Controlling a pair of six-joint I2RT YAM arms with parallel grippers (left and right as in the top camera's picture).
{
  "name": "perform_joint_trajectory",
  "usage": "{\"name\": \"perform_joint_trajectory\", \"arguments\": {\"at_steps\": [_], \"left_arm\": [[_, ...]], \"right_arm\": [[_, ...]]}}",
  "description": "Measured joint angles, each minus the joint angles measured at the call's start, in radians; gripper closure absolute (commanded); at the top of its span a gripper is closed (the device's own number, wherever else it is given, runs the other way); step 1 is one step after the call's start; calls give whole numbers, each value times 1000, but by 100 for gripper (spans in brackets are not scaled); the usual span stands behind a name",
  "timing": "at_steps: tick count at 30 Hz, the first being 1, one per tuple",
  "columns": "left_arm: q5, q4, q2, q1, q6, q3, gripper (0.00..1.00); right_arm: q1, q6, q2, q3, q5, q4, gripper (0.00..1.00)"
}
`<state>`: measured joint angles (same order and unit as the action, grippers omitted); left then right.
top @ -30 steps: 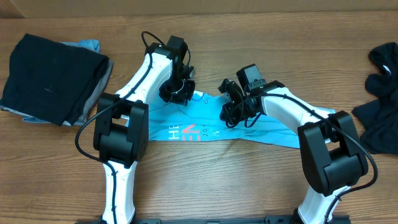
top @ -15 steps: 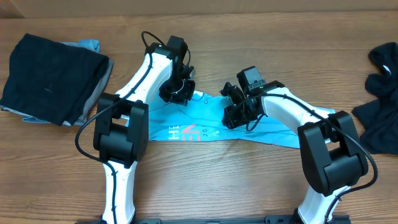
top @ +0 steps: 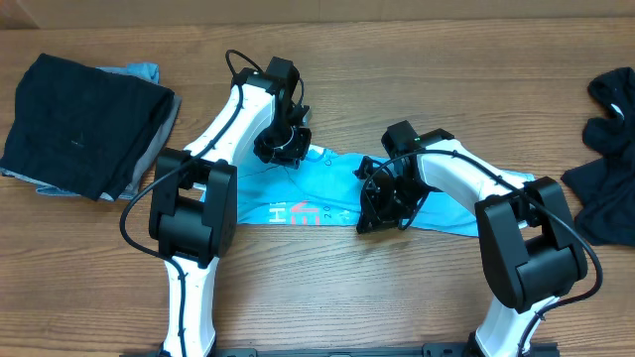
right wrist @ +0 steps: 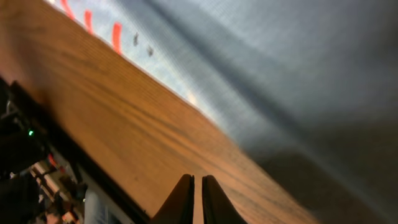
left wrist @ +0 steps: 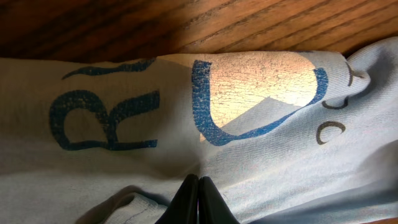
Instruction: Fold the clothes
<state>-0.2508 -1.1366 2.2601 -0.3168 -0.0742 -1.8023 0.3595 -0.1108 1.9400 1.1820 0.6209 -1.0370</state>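
Right gripper [top: 371,213] has come from the middle of the light blue T-shirt [top: 327,188] to its near edge. Its fingers have drawn in until only a hairline gap shows in the right wrist view, with nothing seen between them; the tips hang over bare table [top: 397,288] just beside the hem. Left gripper [top: 285,149] has not shifted and sits at the shirt's far edge, fingers [left wrist: 189,193] pressed together down at the cloth. Cannot tell whether fabric is caught between them. Shirt lies in a long flattened band across the table's centre, between the two arms, red-and-white lettering [top: 298,210] toward its left end. Dark folded stack [top: 84,124] at far left. Loose black garment [top: 605,149] at far right, well apart from the shirt.
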Motion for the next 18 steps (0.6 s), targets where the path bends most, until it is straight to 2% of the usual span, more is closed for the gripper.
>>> {"name": "perform_joint_trajectory", "arguments": {"at_steps": [3,6,11,18], "left_arm": [[1,0,0,0,1,0,94],[8,0,0,0,1,0,92],[16,1,0,0,3,0,91],[19,0,0,0,3,0,90]], "right_arm": [[-4,-25,-8,22,51,-9,92],[-11,-15,-53,69,80,88,95],[-6,93,-89,87,55,330,95],[71,224,-84,16,-66,515,95]]}}
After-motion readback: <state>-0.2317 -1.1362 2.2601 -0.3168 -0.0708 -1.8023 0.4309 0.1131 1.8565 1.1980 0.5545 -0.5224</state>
